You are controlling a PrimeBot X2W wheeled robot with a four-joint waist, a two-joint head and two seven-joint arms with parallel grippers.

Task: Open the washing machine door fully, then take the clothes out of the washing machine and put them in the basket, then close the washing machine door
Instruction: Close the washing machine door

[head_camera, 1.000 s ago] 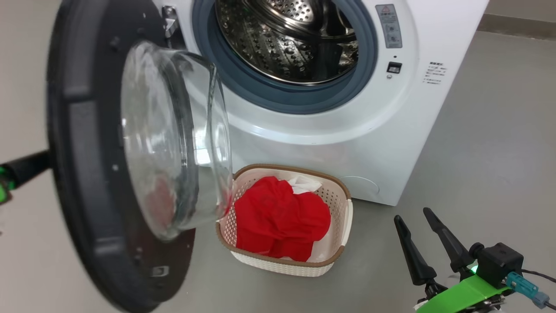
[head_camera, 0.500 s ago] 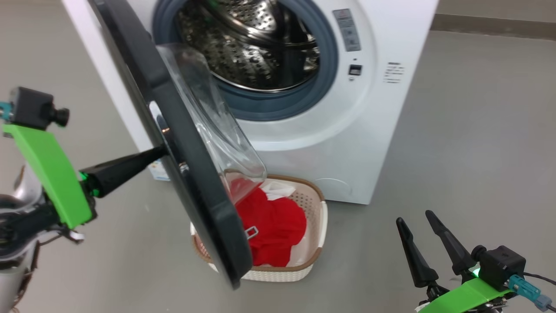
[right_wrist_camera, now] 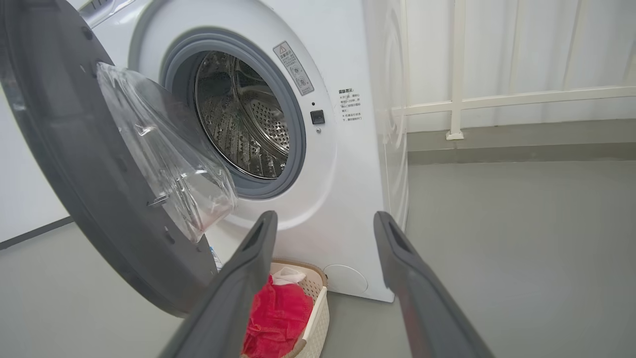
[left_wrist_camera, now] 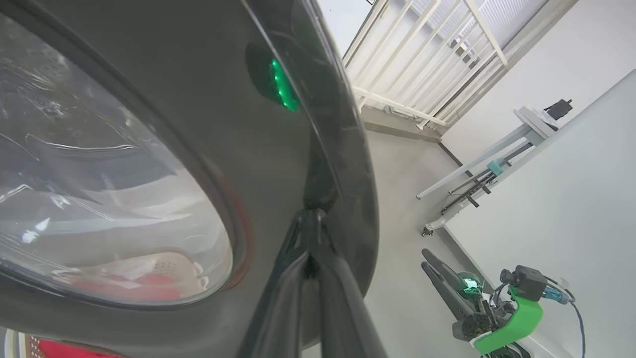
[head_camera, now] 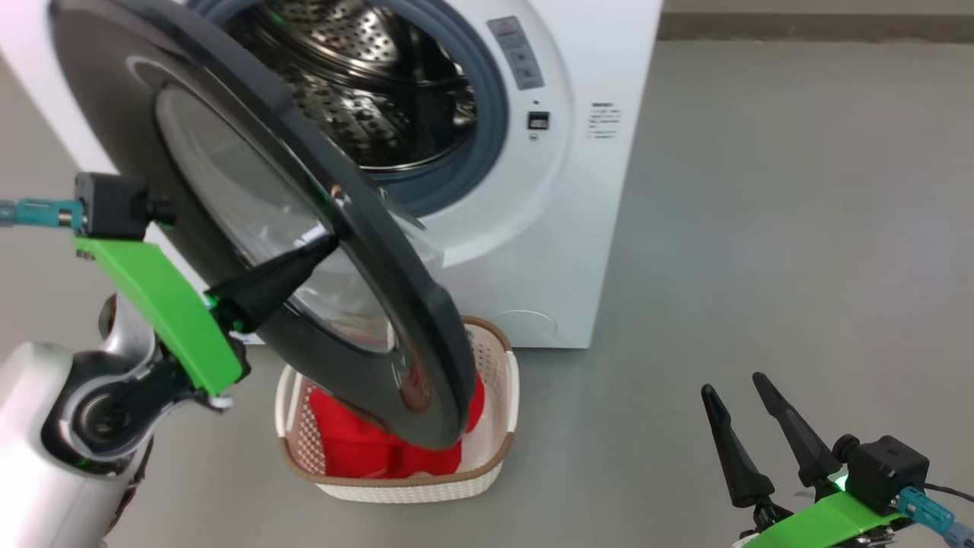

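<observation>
Touching the half-open washing machine door [head_camera: 251, 194], the left fingers [head_camera: 278, 278] sit together; the right fingers [head_camera: 732, 450], at five o'clock, stand apart; red clothes [head_camera: 350, 450] fill the basket [head_camera: 494, 365].

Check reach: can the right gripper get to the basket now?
Probably yes. Only floor lies between the open right gripper and the right rim of the basket; the door overhangs most of the basket.
</observation>
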